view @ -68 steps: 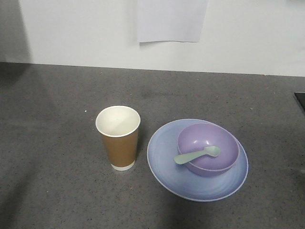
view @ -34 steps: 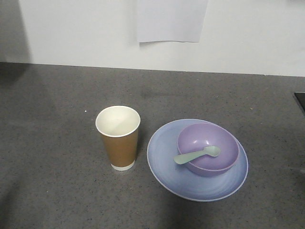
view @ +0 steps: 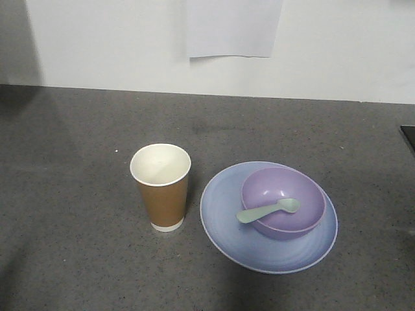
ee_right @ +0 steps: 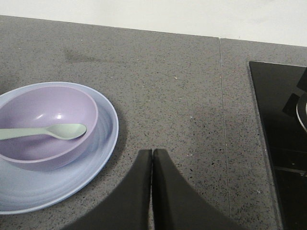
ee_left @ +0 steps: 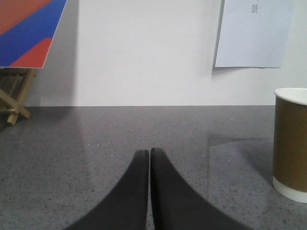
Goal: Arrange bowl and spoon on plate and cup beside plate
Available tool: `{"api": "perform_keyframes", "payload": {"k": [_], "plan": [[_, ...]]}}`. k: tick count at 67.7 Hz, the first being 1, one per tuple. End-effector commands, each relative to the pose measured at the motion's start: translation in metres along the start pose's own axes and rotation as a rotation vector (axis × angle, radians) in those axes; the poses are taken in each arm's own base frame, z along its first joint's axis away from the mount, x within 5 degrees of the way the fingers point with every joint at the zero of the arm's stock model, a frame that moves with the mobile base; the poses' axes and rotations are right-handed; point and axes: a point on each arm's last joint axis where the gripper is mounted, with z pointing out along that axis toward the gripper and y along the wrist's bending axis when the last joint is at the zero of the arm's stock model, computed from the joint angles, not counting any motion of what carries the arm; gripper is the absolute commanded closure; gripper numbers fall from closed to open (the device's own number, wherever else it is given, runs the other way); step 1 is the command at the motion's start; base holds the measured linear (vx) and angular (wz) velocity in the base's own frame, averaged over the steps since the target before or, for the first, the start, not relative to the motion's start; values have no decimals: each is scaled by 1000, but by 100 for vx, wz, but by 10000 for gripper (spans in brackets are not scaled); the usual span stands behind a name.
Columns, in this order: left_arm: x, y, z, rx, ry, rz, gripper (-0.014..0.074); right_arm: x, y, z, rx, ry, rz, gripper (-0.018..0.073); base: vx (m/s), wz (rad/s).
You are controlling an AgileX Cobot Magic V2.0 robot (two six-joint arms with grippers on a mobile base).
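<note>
Lilac bowl (view: 283, 203) (spoon (view: 268, 210) inside) on plate (view: 268, 253); each gripper closed, empty.

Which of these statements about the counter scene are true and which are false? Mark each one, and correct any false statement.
1. The bowl sits on the plate. True.
2. The spoon lies on the counter beside the plate. False: its scoop rests inside the bowl, with the handle sticking out over the rim.
3. The cup stands upright beside the plate. True.
4. The left gripper holds the cup. False: it is shut on nothing, apart from the cup.
5. The right gripper is open. False: its fingers are closed together.
</note>
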Motion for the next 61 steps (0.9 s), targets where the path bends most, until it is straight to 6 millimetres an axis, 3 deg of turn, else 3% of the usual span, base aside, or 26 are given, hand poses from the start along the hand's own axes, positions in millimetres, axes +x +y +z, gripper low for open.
{"api": "perform_keyframes", "payload": {"k": [1,28,61], "plan": [[-14,-1,-2,7,-109,-6,603,-13,-1,-3,14,-84,-8,570,0,0],[-14,-1,-2,7,-109,-6,603,-10,-2,-5,28,-114,-23,570,0,0],[-14,-1,-2,7,-109,-6,603,78,-3,9,54,-486,70,570,0,0]]}}
